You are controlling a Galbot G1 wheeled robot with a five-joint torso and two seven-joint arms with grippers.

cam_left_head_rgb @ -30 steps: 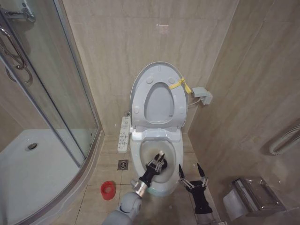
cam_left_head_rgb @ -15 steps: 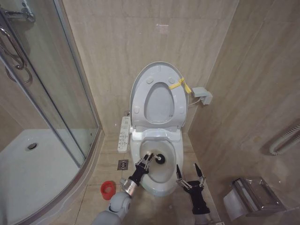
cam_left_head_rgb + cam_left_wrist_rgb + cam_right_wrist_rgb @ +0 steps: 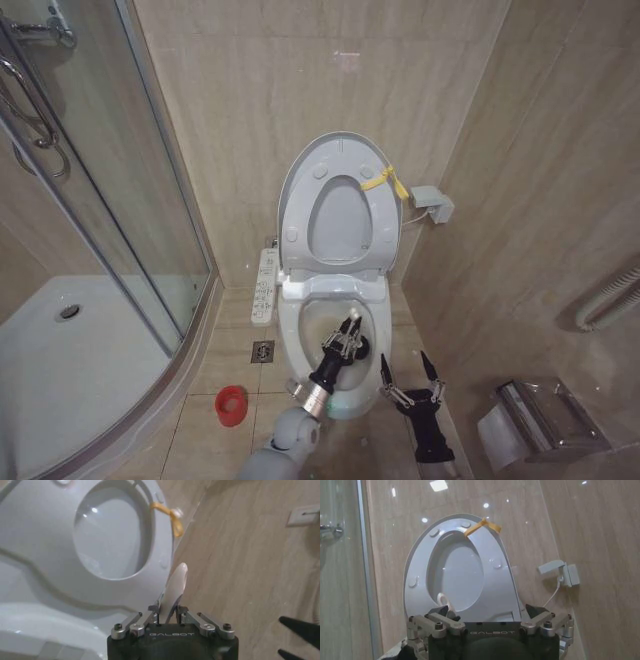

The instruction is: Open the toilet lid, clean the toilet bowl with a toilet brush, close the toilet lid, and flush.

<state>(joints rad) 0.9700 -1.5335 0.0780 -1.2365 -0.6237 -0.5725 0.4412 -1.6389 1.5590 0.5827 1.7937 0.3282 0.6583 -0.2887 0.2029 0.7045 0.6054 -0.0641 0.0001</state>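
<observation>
Lid (image 3: 340,205) of glossy white plastic, yellow-tagged, raised upright against the tan tiled wall behind the white ceramic toilet bowl (image 3: 300,340). Left gripper (image 3: 347,335) over the bowl, fingers clamped on the thin white handle of the toilet brush (image 3: 176,587). Right gripper (image 3: 410,372) just beside the bowl's rim, fingers spread apart. Round red holder (image 3: 231,405) on the floor.
</observation>
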